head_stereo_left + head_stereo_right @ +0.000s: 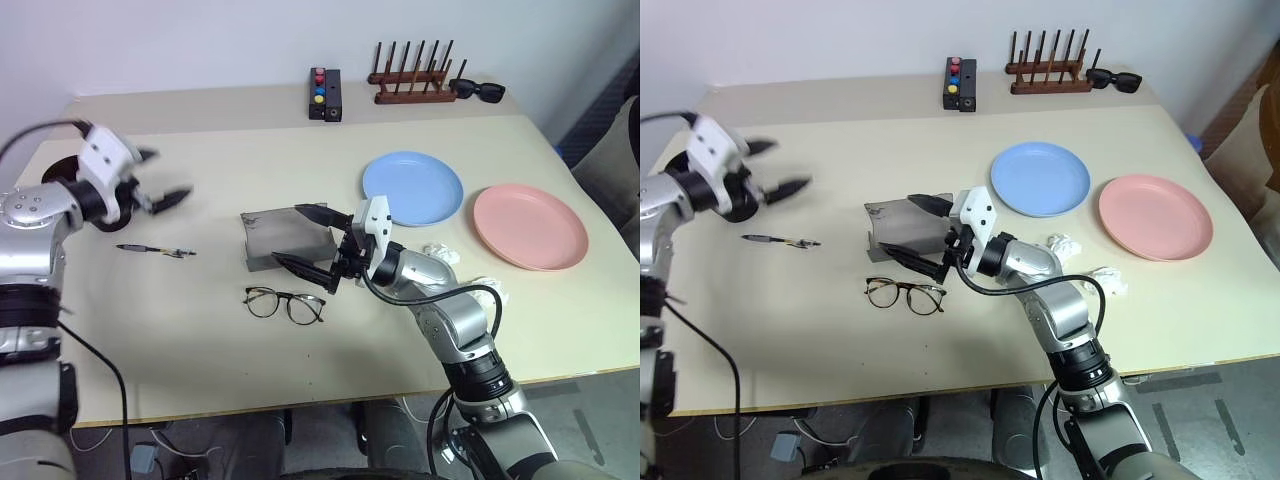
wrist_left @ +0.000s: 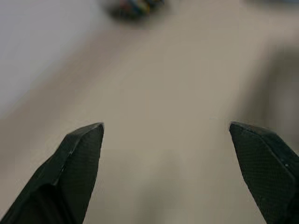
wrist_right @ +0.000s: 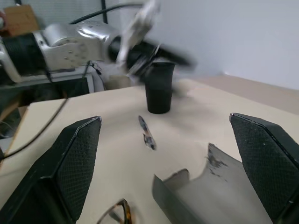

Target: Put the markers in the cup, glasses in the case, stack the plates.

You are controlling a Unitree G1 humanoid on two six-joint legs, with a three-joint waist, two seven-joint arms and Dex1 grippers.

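marker: flat on table, long axis left-right, left of case | glasses: just in front of case, lenses side by side | left gripper: spread wide, empty, above marker | right gripper: spread wide over open case

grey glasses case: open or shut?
Open. The grey felt-like rectangular case has its lid raised, interior exposed; the round-lensed dark-rimmed glasses lie on the table beside it.
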